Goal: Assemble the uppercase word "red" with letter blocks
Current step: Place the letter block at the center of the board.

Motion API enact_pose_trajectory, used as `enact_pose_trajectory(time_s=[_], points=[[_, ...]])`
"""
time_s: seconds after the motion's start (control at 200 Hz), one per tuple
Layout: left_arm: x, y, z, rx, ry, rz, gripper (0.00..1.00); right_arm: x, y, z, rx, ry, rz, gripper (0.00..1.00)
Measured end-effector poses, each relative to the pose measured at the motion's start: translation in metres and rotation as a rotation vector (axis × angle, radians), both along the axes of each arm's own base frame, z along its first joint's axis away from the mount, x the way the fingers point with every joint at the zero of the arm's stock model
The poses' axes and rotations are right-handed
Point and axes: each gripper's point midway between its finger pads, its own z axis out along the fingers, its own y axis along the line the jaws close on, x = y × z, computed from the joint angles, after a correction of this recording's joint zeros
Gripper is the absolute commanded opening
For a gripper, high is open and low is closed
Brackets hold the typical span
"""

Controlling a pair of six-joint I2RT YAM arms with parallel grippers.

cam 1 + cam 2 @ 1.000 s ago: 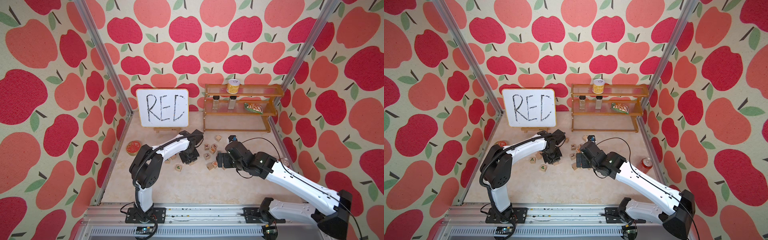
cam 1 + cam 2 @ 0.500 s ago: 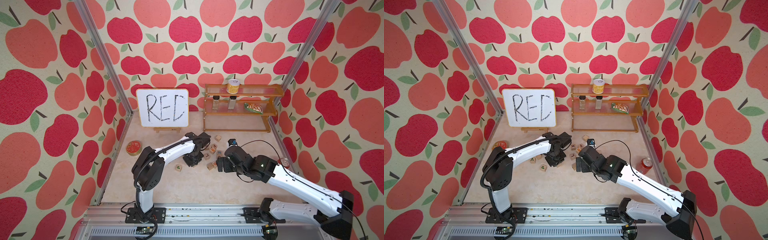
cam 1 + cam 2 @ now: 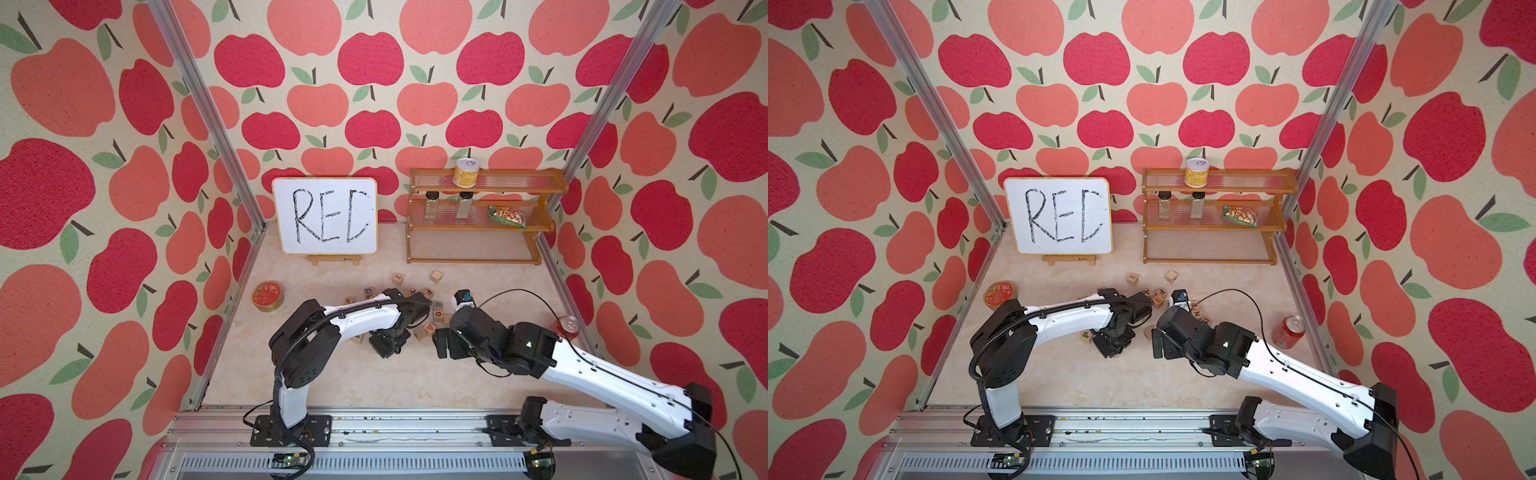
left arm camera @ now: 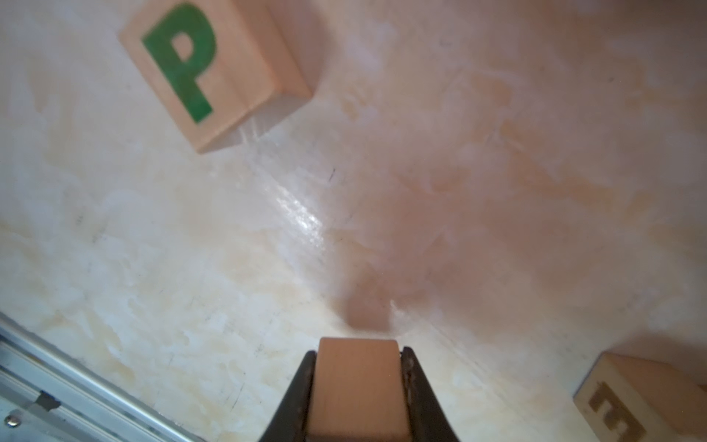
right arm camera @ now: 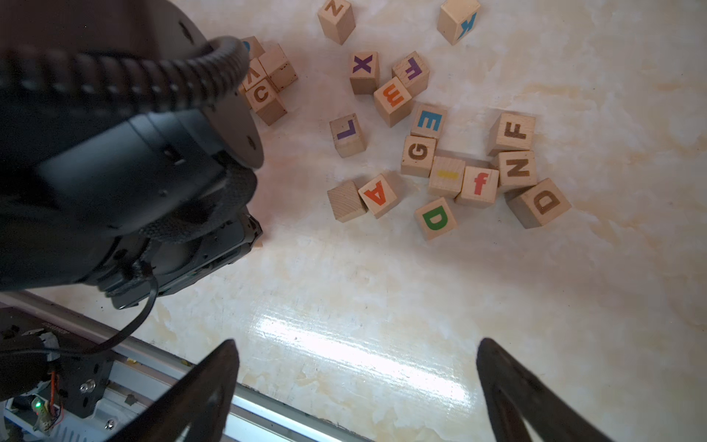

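As left pincer [image 4: 359,353] grips block [image 4: 355,386] (face seemingly blank), right pincer [image 5: 356,341] apart, floor [image 5: 440,306] open.

Gripped letter block [image 4: 357,390]: letter face hidden.

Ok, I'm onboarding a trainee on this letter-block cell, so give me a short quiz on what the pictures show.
1. True or false: the right hand is open and empty.
2. What does the left hand grip? A) a wooden block B) a marker C) nothing
3. Fill in: in the left wrist view, the letter on the P block is coloured ___.
Key: 1 true; 2 A; 3 green.
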Motion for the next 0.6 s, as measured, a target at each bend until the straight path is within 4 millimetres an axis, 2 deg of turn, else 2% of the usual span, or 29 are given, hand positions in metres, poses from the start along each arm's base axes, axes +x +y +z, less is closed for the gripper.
enact_pose_trajectory(time_s=[0.085,0.31,0.45,0.6], points=[[-0.002,-0.003,-0.002,-0.006,-0.006,0.009,0.24,-0.005,0.004,-0.001,0.014,-0.002,0.024,0.99],[-0.004,-0.014,-0.003,-0.032,-0.027,0.030,0.44,-0.014,0.012,-0.001,0.041,0.003,0.065,0.99],[-0.006,-0.017,-0.004,-0.035,-0.035,0.037,0.61,-0.020,0.016,0.003,0.061,-0.002,0.093,0.99],[-0.008,-0.013,-0.004,-0.016,-0.044,0.129,0.79,-0.028,0.017,0.006,0.078,-0.008,0.119,0.99]])
